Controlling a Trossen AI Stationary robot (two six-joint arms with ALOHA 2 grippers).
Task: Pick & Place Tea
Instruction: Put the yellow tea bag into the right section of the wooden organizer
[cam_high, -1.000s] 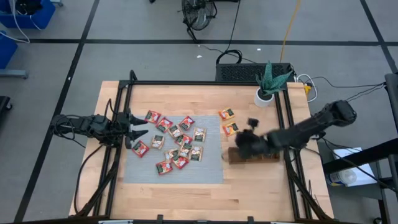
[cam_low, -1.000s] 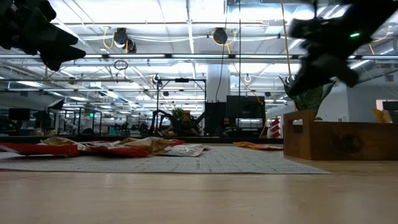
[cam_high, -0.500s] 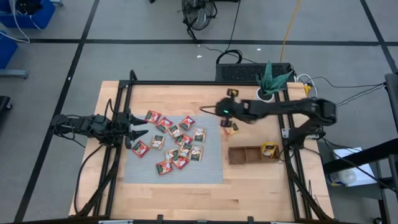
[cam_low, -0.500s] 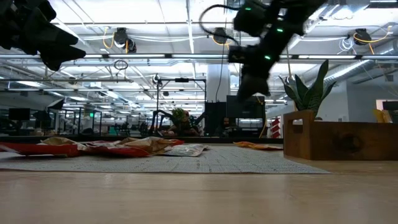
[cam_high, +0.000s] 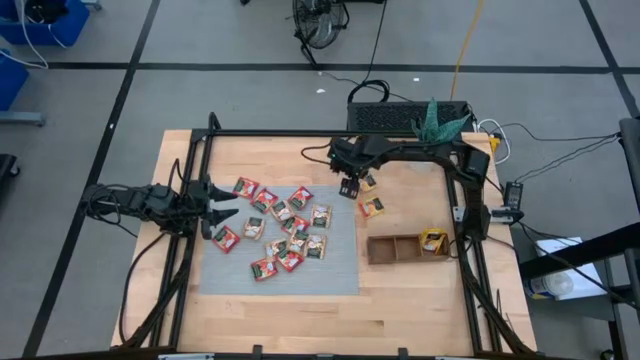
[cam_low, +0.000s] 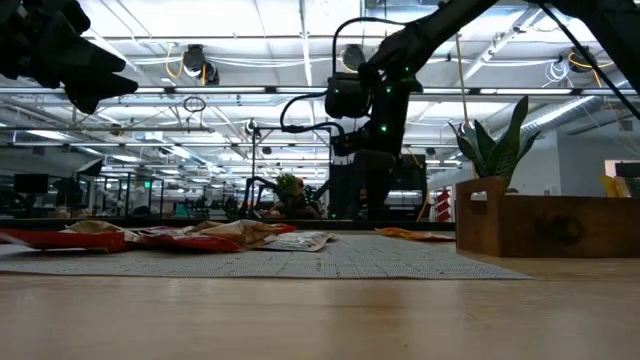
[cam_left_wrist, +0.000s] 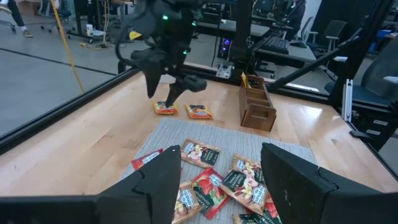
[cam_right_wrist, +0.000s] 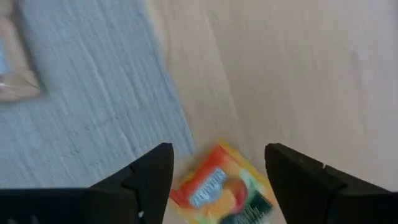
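Note:
Many small tea sachets (cam_high: 285, 225), red, white and green, lie flat on the grey mat (cam_high: 330, 275). Two yellow-orange sachets lie on the bare wood beside the mat's far right corner, one (cam_high: 368, 182) farther than the other (cam_high: 372, 207). A third yellow one (cam_high: 432, 240) lies in the right compartment of the wooden tray (cam_high: 392, 248). My right gripper (cam_high: 349, 188) hangs open above the farther orange sachet (cam_right_wrist: 221, 186), clear of it. My left gripper (cam_high: 215, 205) waits open, raised over the mat's left edge.
A potted plant (cam_high: 440, 118) stands at the far right corner, partly under my right arm. A black frame (cam_high: 300, 135) runs round the table's far, left and right sides. Bare wood lies along the near edge (cam_high: 330, 320).
My right gripper has swung from over the wooden tray toward the table's far edge and left, then come down over the orange sachets by the mat's far right corner. A yellow sachet now shows in the tray's right compartment.

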